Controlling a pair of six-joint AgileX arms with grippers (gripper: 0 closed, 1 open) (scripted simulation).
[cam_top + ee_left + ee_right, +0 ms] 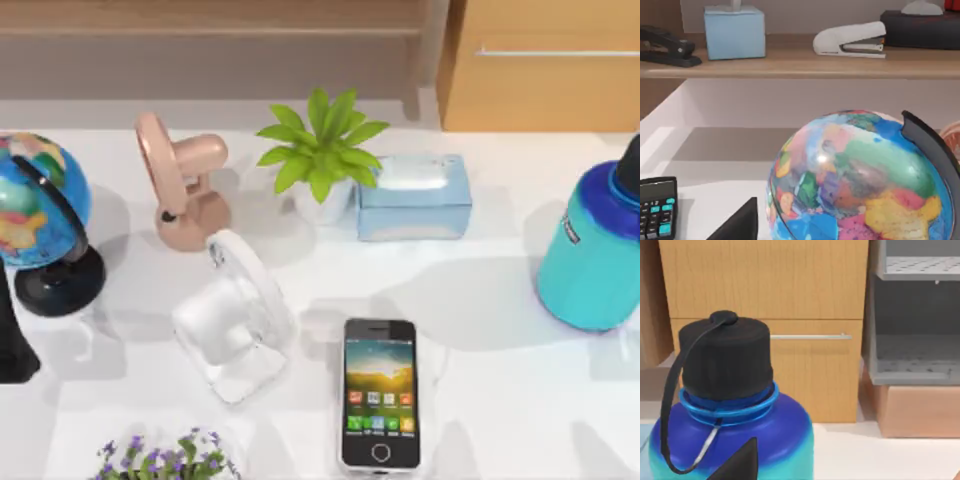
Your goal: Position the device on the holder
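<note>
**Phone flat on the surface, holder beside it, both arms off at the edges**

At the far left of the top view a dark part of the left arm [12, 340] shows at the edge, just beside the globe [38, 205] on its black base. Its jaws cannot be judged open or closed. The left wrist view looks past the globe [860, 180] to a shelf carrying a blue box [735, 31], a white stapler [850, 40] and a black stapler [665, 47]; a calculator [657, 205] lies on the surface.

Right of the globe stands a pink holder-like stand [180, 195]. Below it, towards the middle, sits the white holder [235, 315], tilted. A purple-flowered plant [165, 460] is at the near edge.

In the middle at the back stand a green plant [322, 150] and a tissue box [415, 195], touching or nearly so.

The phone [379, 393] lies face up on the surface [500, 400], just right of the white holder and apart from it, screen lit, home button towards the near edge. It is well apart from both arms.

At the far right stands a blue bottle [595, 250]. The right wrist view looks over its black cap [725, 357] to a wooden cabinet [790, 290]. The right jaws' state cannot be told.
</note>
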